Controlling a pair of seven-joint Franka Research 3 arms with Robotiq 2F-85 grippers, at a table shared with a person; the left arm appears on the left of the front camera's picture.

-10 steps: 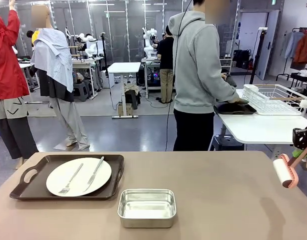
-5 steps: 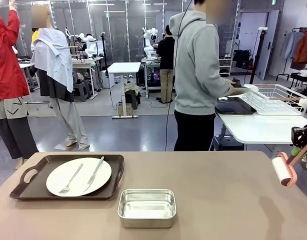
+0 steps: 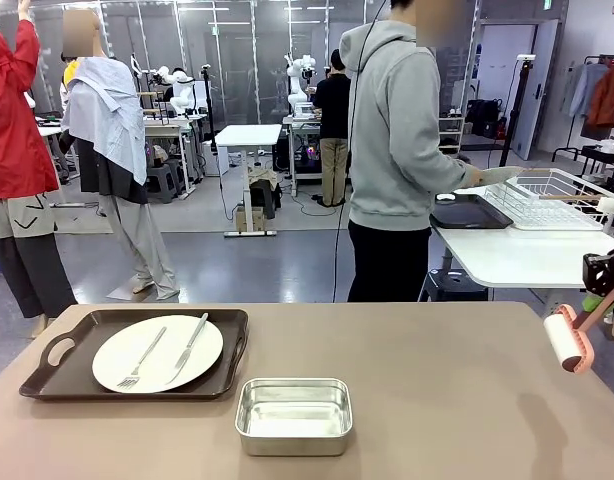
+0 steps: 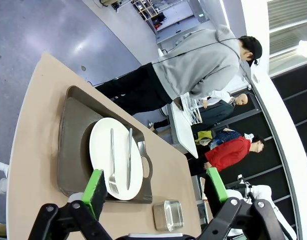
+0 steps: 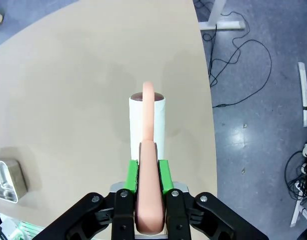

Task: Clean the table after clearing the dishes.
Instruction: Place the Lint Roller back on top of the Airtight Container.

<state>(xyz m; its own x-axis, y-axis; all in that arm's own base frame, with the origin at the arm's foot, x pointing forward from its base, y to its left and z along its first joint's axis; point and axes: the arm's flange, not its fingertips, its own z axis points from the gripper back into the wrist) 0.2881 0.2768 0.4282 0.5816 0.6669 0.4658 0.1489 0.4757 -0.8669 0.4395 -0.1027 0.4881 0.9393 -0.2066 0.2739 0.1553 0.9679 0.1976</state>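
The taupe table [image 3: 437, 400] carries a dark brown handled tray [image 3: 57, 375] at the left. On it lies a white plate [image 3: 157, 353] with a fork [image 3: 142, 360] and a knife [image 3: 190, 345]. The same plate [image 4: 116, 157] and tray [image 4: 71, 145] lie beyond my left gripper [image 4: 156, 187], which stands open and holds nothing. My right gripper [image 5: 148, 177] is shut on the pink handle of a white roller [image 5: 147, 122]. It holds the roller [image 3: 564, 342] just above the table's right edge. A second dark tray [image 3: 467, 212] rests on the white side table.
A small steel pan [image 3: 293, 414] stands near the front middle of the table. A person in a grey hoodie [image 3: 397, 150] stands at the white side table [image 3: 527, 255], hands reaching to a wire dish rack [image 3: 552, 195]. Bare tabletop lies between the pan and the roller.
The person's hands have lifted from the dark tray on the side table and moved to the wire rack. The roller and both grippers have barely moved.
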